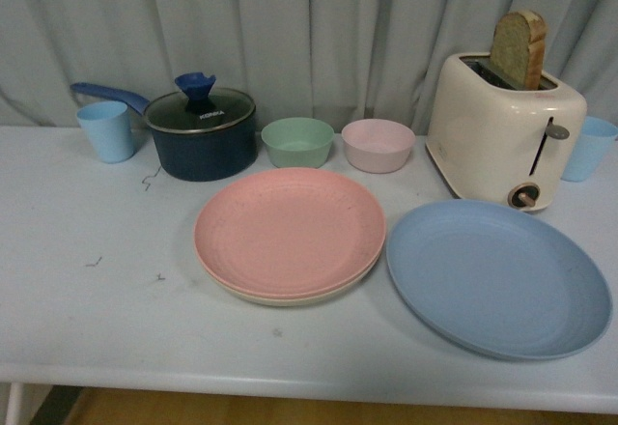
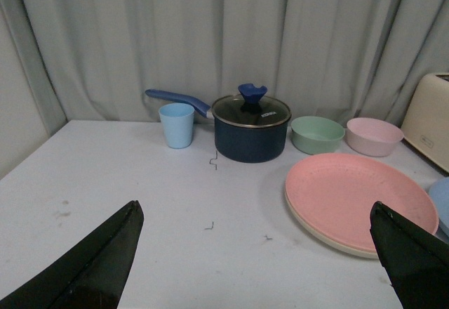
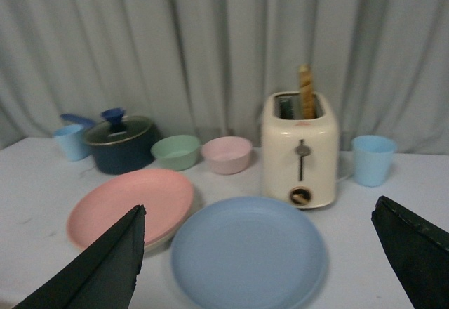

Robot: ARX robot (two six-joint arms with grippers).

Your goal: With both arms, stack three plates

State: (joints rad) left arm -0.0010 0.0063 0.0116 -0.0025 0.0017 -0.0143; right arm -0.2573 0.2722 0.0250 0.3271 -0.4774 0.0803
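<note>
The left tool (image 2: 254,209) and right tool (image 3: 259,209) each show 2 matte black, wedge-shaped fingers (image 2: 98,267).

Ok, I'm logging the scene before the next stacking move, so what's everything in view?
Plates: three; pink plate on beige plate, centre; blue plate alone, right.
Bowls: two; green bowl and pink bowl, behind the plates.
Saucepan: one, dark blue, lidded, back left.
Cups: two, light blue; left cup by saucepan, right cup past toaster.
Toaster: one, cream, back right, bread slice in slot.
Table: one, white.
Curtain: grey, behind.
Claws: two, black; left claw and right claw, both open, empty.
</note>
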